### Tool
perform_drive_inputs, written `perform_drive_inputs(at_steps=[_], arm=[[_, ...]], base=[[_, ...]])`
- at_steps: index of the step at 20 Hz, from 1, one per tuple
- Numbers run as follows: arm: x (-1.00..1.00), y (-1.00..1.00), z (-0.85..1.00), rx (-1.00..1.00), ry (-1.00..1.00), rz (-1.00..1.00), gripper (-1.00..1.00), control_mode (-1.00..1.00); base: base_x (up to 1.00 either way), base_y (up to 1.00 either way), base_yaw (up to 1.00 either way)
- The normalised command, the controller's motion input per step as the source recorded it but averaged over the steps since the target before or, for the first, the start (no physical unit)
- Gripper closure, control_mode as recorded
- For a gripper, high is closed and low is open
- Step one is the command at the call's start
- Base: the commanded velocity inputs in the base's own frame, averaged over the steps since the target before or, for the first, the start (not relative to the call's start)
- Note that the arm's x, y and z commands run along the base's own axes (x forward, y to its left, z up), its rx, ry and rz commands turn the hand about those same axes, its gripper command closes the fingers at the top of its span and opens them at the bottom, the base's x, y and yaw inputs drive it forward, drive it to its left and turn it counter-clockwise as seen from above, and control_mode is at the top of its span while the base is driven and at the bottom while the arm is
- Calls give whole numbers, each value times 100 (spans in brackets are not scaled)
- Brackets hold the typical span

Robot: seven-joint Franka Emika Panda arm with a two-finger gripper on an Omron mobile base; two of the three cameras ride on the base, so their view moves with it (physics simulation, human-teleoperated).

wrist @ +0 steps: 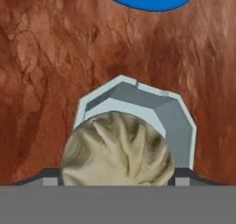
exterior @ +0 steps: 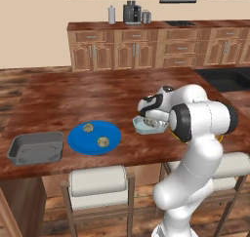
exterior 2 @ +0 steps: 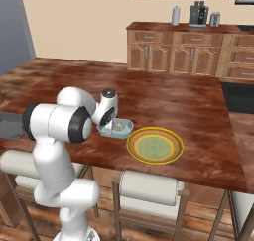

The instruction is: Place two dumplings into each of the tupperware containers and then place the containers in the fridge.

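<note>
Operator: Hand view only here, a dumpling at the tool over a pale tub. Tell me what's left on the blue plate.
Observer: Two dumplings lie on the blue plate, apart from each other.
Operator: Now report the other tub.
Observer: The grey tub sits empty beyond the blue plate, near the counter's end.
Operator: Name what's on the pale tub's other side.
Observer: A yellow-green plate with nothing on it, right beside the pale tub.
</note>
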Motion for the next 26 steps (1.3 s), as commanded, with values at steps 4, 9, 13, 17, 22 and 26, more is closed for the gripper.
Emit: perform_drive_inputs(at_steps=[4, 9, 13, 17, 22, 26], arm=[[31, 0, -36, -4, 6, 9, 100, -100], [26, 0, -27, -2, 3, 8, 100, -100], [24, 0, -14, -1, 1, 7, -100, -100], [10, 0, -3, 0, 0, 6, -100, -100], [8, 0, 0, 0, 0, 7, -100, -100], [13, 0, 0, 0, 0, 8, -100, -100]], base=[[0, 0, 0], [0, 0, 0], [0, 0, 0], [0, 0, 0], [0, 0, 0], [0, 0, 0]])
